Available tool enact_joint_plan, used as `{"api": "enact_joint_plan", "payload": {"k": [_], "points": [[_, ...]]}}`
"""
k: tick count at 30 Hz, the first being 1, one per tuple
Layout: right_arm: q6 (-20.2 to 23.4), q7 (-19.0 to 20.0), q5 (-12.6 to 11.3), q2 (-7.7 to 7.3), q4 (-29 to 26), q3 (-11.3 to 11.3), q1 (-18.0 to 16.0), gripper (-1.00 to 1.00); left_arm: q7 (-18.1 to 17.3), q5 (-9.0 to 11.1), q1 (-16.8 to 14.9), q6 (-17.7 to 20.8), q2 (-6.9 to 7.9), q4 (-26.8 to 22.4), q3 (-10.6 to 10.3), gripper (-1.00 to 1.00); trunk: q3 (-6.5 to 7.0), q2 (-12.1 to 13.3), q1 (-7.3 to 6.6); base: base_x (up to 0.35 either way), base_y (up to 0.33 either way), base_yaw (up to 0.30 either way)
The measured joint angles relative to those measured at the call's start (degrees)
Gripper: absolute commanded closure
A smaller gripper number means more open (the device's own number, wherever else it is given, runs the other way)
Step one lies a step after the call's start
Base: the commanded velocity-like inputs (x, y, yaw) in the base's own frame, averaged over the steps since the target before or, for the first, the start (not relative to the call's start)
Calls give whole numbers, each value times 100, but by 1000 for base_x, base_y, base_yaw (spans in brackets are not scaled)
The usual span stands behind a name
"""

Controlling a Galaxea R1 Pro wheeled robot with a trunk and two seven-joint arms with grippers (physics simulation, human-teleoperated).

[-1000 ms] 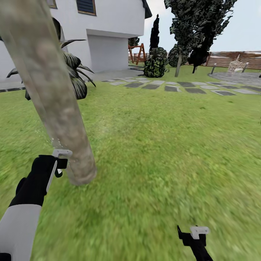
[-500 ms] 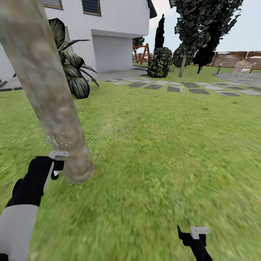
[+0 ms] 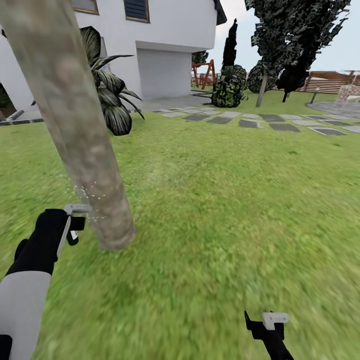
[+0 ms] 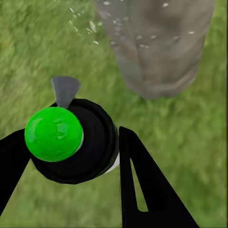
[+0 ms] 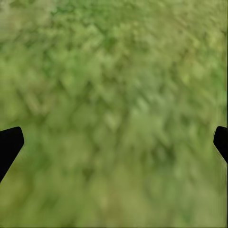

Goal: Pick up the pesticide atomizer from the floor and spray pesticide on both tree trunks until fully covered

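The pesticide atomizer (image 4: 71, 142) was gripped between the left gripper's (image 4: 71, 156) fingers, seen end-on, nozzle aimed at the tree trunk (image 3: 85, 150) just beside it; droplets (image 3: 90, 192) were scattered there. The right gripper (image 5: 114, 142) was spread above grass (image 3: 225, 210).

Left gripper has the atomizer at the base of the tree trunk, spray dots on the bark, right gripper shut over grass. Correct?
Not quite: the right gripper is open, its fingertips wide apart over the grass in the right wrist view. The rest holds: the left gripper clamps the atomizer beside the tree trunk, with white droplets on the bark.
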Motion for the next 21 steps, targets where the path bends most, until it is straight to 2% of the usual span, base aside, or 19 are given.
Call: {"api": "enact_joint_plan", "payload": {"k": [7, 15, 21], "points": [[0, -3, 0, 6, -1, 0, -3, -100, 0, -14, 1, -4, -4, -5, 1, 100, 0, 0, 0, 110, -249, 1], [0, 0, 0, 5, -1, 0, -2, -100, 4, -17, 1, -2, -4, 40, 3, 100, 0, 0, 0, -10, -271, 0], [0, 0, 0, 9, -1, 0, -1, -100, 8, -33, 1, -2, -4, 31, 3, 100, 0, 0, 0, 156, -251, 197]]}}
